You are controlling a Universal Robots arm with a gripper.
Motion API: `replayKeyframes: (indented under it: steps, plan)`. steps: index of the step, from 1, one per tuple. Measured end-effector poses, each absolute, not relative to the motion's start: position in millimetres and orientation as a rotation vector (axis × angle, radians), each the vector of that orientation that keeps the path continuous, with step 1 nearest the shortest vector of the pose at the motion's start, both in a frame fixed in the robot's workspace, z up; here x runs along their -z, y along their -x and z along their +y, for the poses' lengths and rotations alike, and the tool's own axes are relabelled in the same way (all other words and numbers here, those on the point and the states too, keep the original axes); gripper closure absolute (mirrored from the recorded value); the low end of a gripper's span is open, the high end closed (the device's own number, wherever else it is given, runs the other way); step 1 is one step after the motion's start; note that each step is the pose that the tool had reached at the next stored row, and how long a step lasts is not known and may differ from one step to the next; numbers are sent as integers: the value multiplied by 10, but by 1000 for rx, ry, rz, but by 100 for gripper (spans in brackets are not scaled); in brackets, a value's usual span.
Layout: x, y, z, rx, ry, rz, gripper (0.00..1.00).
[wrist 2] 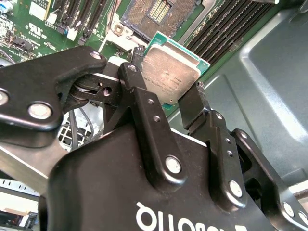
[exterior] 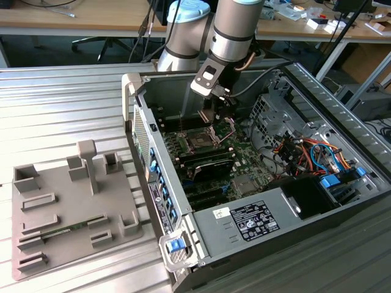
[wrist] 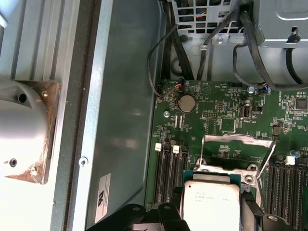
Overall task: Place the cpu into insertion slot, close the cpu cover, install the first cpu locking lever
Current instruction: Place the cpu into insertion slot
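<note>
The pincer (wrist 2: 165, 85) is clamped on two opposite edges of the cpu (wrist 2: 171, 67), held above the board (wrist: 216, 106) near the bare insertion slot (wrist 2: 159, 12), with the cpu cover (wrist: 234, 141) raised clear; sound seating, in my judgement, requires it level, squared to the slot, and lowered without force.

Got a ribbed silvery metal tabletop (exterior: 61, 104) up front, washed out by bright glare toward the exterior view's left. Behind that, long pale wooden desk (exterior: 91, 23) littered with cables (exterior: 58, 7), black chair base (exterior: 99, 44) on castors parked underneath, dark floor (exterior: 36, 52) below. Second wooden desk (exterior: 366, 32) at the exterior view's right, on slanted grey legs (exterior: 333, 52).
</note>
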State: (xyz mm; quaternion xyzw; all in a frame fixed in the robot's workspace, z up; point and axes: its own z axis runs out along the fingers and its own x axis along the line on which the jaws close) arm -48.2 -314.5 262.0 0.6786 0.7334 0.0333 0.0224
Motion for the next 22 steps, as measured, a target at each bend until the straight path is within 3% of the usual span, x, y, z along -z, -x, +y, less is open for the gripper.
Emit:
replayKeyframes:
  steps: [22]
  plan:
    - [-2595,524,-3144,-105,-2097,2266,45]
